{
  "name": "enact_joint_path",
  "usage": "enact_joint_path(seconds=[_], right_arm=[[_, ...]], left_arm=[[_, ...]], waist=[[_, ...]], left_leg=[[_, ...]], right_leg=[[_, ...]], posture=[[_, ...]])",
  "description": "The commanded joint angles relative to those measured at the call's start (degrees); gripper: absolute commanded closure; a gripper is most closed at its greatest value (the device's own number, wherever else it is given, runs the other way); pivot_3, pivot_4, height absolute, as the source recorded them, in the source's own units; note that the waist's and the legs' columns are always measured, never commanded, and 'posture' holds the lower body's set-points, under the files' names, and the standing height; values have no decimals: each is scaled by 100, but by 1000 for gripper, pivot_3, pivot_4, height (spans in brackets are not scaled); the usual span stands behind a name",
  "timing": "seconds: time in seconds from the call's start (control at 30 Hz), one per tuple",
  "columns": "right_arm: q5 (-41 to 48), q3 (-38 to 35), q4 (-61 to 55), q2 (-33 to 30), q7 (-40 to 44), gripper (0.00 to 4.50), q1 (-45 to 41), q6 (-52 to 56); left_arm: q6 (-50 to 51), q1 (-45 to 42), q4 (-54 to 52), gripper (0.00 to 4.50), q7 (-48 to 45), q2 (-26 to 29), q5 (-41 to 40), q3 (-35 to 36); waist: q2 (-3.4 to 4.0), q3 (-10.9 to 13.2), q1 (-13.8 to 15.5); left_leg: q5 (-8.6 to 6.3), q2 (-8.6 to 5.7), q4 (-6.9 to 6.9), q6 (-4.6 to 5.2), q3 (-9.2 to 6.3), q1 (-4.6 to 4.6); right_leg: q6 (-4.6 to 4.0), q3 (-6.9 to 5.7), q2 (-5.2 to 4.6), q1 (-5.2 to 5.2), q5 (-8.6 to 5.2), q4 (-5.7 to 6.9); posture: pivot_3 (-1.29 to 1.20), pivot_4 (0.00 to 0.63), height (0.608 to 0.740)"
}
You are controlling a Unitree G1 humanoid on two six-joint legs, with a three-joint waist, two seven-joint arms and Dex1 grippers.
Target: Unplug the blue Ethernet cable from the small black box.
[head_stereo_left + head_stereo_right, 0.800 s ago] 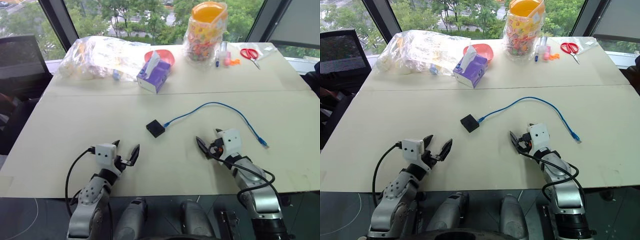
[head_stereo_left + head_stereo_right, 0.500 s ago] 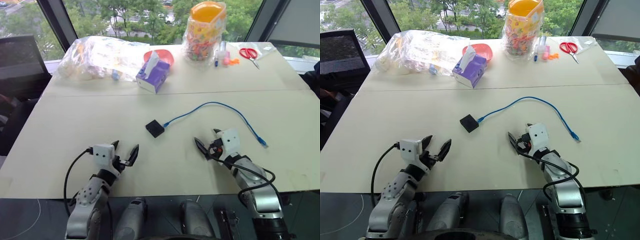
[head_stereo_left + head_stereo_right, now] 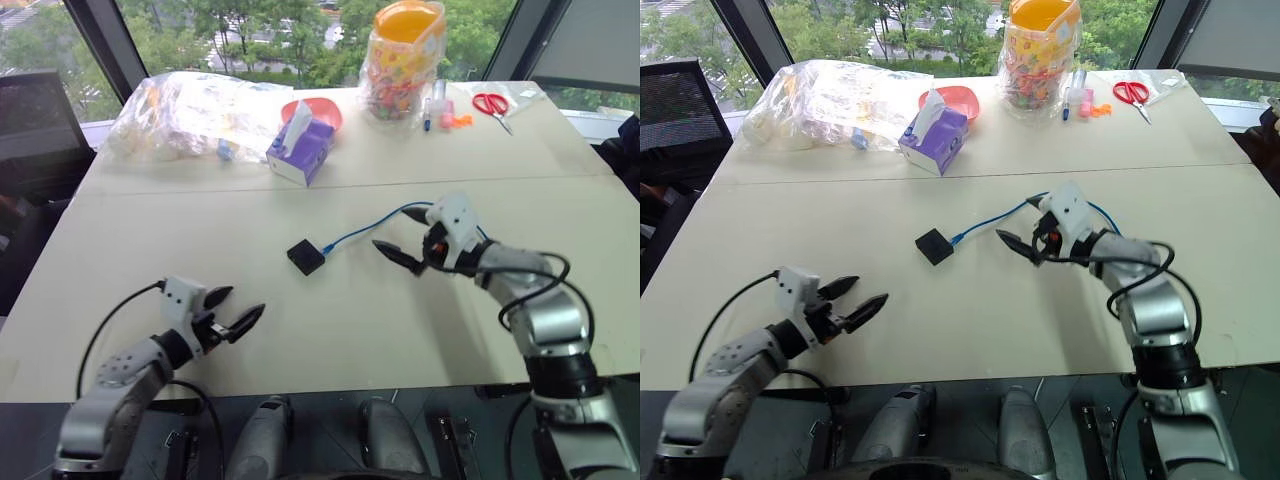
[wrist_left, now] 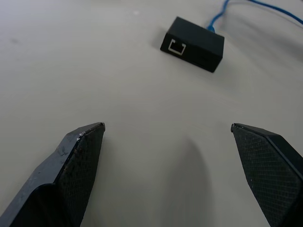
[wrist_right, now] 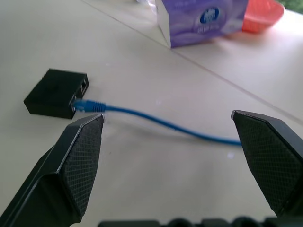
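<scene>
Cable still plugged: the blue Ethernet cable (image 3: 360, 228) runs from the small black box (image 3: 305, 257), mid-table, off toward the robot's right, its plug seated in the box's side. Right gripper (image 3: 401, 237) hangs just above the cord a little way from the plug, fingers spread wide, nothing held. Left gripper (image 3: 231, 313) sits low near the table's front edge, well apart from the box, likewise wide open and empty; its wrist view looks at a free port on the box's near face. Judgement: the step in hand is the approach. To do it well, the right fingers should close on the plug body itself, not the thin cord, and pull straight out along the port. The box looks light and would likely drag along, so the left gripper ought to pin or clamp it first. Purple tissue box (image 3: 298, 152) stands well clear behind.
</scene>
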Motion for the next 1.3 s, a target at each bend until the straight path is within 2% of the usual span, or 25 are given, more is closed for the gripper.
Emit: enact_joint_path(seconds=[0.03,0.2,0.4,0.5,0.6,0.9,1.3], right_arm=[[-168,528,733,-110,825,0,-1117,10],[-938,1521,2324,41,1864,0,-2562,-1057],[-2042,2654,4764,728,3083,0,-4107,-2868],[-2565,2944,6058,1200,3069,0,-4740,-3620],[-2837,2975,6906,1659,3032,0,-5192,-3913],[-3651,3108,7707,2422,2641,0,-5552,-4616],[-4247,3060,8112,3093,2114,0,-5479,-4170]], left_arm=[[361,-378,-16,37,-471,445,-429,303],[653,-973,108,37,-651,733,-580,311],[659,-1647,261,37,-366,578,-437,264],[705,-1658,99,37,-146,475,-465,353],[729,-1484,-141,37,59,384,-481,447],[498,-899,-690,37,626,206,-270,768],[334,-674,-1142,37,1129,-62,-133,847]], waist=[[0,12,-13],[-3,20,-12],[-3,36,-55],[-3,36,-144],[-2,37,-176],[0,38,-269],[-1,38,-294]], left_leg=[[0,2,0,0,-1,0],[0,2,-2,-1,1,-2],[1,3,-11,-4,1,-8],[4,4,-11,-7,-1,-8],[4,4,-13,-9,-2,-7],[17,11,-21,-34,-9,-1],[27,17,-18,-49,-12,42]], right_leg=[[-2,0,3,-1,1,0],[0,1,4,-3,3,-4],[25,3,11,-14,13,1],[47,4,14,-14,25,3],[48,9,16,-19,26,6],[45,24,33,-41,25,56],[31,36,45,-26,20,103]], posture=[[0,150,726],[0,150,726],[0,150,726],[0,150,726],[0,150,726],[0,150,726],[0,150,726]])
